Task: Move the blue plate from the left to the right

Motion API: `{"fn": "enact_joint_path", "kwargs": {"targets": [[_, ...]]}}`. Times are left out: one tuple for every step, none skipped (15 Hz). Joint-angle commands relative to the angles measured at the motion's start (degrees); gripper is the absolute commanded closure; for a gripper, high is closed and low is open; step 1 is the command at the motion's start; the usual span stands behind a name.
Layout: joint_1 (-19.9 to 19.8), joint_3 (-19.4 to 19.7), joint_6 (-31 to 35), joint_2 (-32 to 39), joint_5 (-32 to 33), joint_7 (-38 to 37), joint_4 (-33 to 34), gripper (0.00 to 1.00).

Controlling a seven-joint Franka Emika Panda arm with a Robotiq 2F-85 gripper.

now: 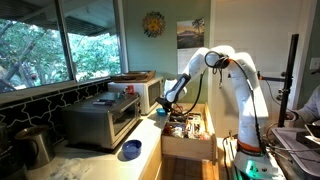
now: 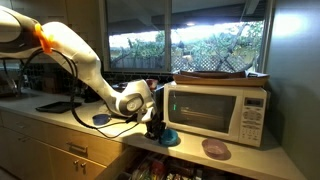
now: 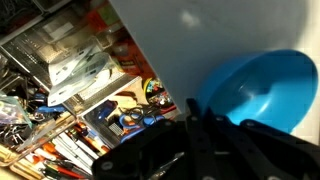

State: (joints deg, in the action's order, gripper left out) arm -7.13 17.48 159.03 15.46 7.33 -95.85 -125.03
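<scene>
**Plate at counter edge, grip unconfirmed**

Risks first. The plate [image 2: 168, 137] is seen at the front edge of the counter [image 3: 190, 40], next to an open drawer [image 1: 188, 147] full of clutter. If only the rim is pinched, a slip or tilt on the lift is likely, and the plate could be dropped into the drawer. The same could be caused by a sideways drag instead of a lift. The microwave [image 2: 215, 112] stands just behind, so its front could be clipped on a wide swing. A pink dish [image 2: 215, 148] lies at lower right of that frame, probably in the path, and a bump there should be avoided.

Jaws state: nearly shut, most likely on something. In the wrist view the fingers are shown only faintly, dark along the bottom of the frame, with the tips close together.

Relative position: in the wrist view the plate [image 3: 265, 88] fills the right middle of the frame, just above and right of the jaws, with its near rim touching or nearly touching them. In an exterior view the jaws are seen just upper left of the plate, over its rim. Whether the plate is resting or lifted cannot be judged.

A darker blue bowl [image 2: 102, 120] is seen left of centre, well apart, and is not the target.
</scene>
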Motion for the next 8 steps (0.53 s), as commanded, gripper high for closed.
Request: {"fn": "enact_joint_path", "kwargs": {"targets": [[3.96, 2.9, -1.27, 1.08, 2.92, -4.43, 0.83, 0.71], [4.78, 3.41, -1.06, 0.72, 3.76, -5.33, 0.62, 0.7], [5.5, 3.69, -0.39, -0.23, 4.59, -5.87, -0.28, 0.63], [6.58, 4.42, -0.2, -1.54, 6.28, -7.17, -1.2, 0.56], [8.03, 5.48, 0.25, -4.18, 8.98, -9.0, -3.14, 0.47], [8.97, 6.16, -0.17, -7.01, 11.51, -10.29, -4.99, 0.41], [9.31, 6.24, -1.2, -10.15, 13.86, -11.0, -6.77, 0.34], [8.36, 4.82, -2.81, -14.28, 14.31, -8.79, -9.46, 0.25]]}}
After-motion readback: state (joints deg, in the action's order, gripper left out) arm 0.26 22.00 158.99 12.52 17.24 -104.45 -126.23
